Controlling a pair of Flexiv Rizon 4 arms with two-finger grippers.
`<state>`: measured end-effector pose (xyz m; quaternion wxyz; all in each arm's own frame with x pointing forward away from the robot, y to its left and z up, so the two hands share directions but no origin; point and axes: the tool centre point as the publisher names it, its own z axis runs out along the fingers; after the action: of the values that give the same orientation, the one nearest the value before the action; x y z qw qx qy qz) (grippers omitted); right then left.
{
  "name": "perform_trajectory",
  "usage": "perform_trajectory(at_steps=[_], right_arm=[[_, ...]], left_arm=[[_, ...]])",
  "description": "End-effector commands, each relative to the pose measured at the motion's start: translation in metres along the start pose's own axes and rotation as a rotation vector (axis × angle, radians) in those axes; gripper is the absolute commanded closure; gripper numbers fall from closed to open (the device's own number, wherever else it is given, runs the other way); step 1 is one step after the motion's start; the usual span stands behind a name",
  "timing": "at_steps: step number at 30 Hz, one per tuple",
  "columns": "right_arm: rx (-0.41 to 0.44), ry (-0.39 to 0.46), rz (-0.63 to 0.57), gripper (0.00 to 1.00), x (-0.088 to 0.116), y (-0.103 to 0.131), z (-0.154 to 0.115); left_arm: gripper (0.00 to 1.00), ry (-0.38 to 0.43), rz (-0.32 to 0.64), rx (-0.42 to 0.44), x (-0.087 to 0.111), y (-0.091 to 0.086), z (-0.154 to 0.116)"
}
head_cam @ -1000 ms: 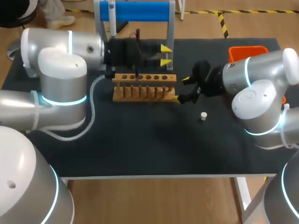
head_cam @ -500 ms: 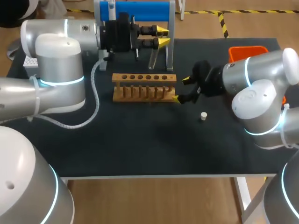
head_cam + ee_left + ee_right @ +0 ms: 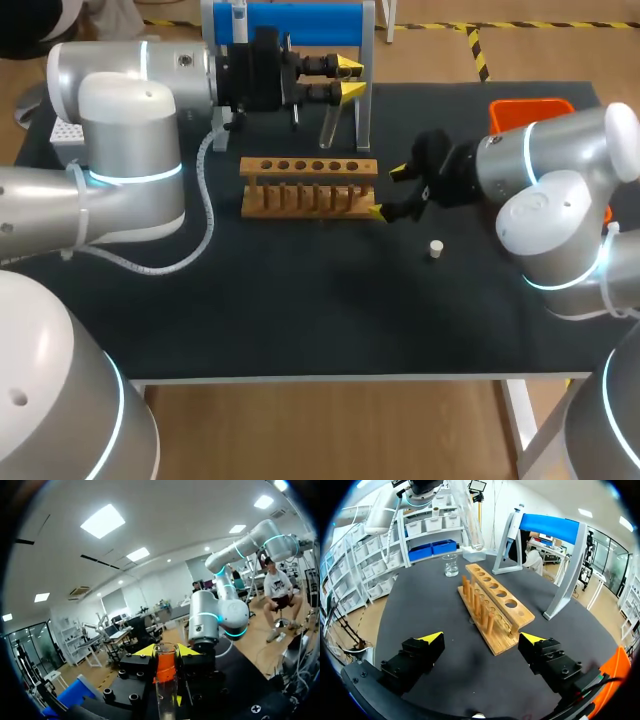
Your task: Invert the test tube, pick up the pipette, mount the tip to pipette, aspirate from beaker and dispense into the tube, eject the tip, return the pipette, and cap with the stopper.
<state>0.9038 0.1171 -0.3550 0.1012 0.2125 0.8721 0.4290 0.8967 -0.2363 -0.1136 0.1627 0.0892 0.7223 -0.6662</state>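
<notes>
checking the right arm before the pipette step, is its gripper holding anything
No, the right gripper is wide open with nothing between its fingers; the wooden rack sits ahead of it, untouched.

Up comes the left arm! The left gripper [image 3: 349, 79] is off the wooden rack [image 3: 310, 187] now and sits higher and farther back, in front of the blue pipette stand [image 3: 300, 22]. The test tube [image 3: 165, 680] rides clear of the rack with it (nearly all of that rise comes early, then it barely drifts).
</notes>
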Motion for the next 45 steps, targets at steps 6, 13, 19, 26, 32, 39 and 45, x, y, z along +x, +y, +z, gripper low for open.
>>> perform_trajectory(at_steps=[6,13,19,26,32,39,45], right_arm=[[-0.001,0.001,0.0,0.0,0.0,0.0,0.0],[-0.001,0.001,0.0,0.0,0.0,0.0,0.0],[-0.001,0.001,0.0,0.0,0.0,0.0,0.0],[-0.001,0.001,0.0,0.0,0.0,0.0,0.0],[-0.001,0.001,0.0,0.0,0.0,0.0,0.0],[-0.001,0.001,0.0,0.0,0.0,0.0,0.0],[-0.001,0.001,0.0,0.0,0.0,0.0,0.0]], left_arm=[[1.0,0.009,-0.08,0.047,-0.005,0.004,0.0],[1.0,-0.041,-0.133,0.123,-0.012,0.005,-0.004],[1.0,-0.026,-0.206,0.101,-0.013,0.011,-0.002],[1.0,-0.034,-0.239,0.074,-0.019,0.016,0.002],[1.0,-0.031,-0.283,0.091,-0.023,0.026,0.007],[1.0,-0.026,-0.306,0.112,-0.032,0.032,0.006],[1.0,-0.011,-0.359,0.126,-0.038,0.037,0.003]])
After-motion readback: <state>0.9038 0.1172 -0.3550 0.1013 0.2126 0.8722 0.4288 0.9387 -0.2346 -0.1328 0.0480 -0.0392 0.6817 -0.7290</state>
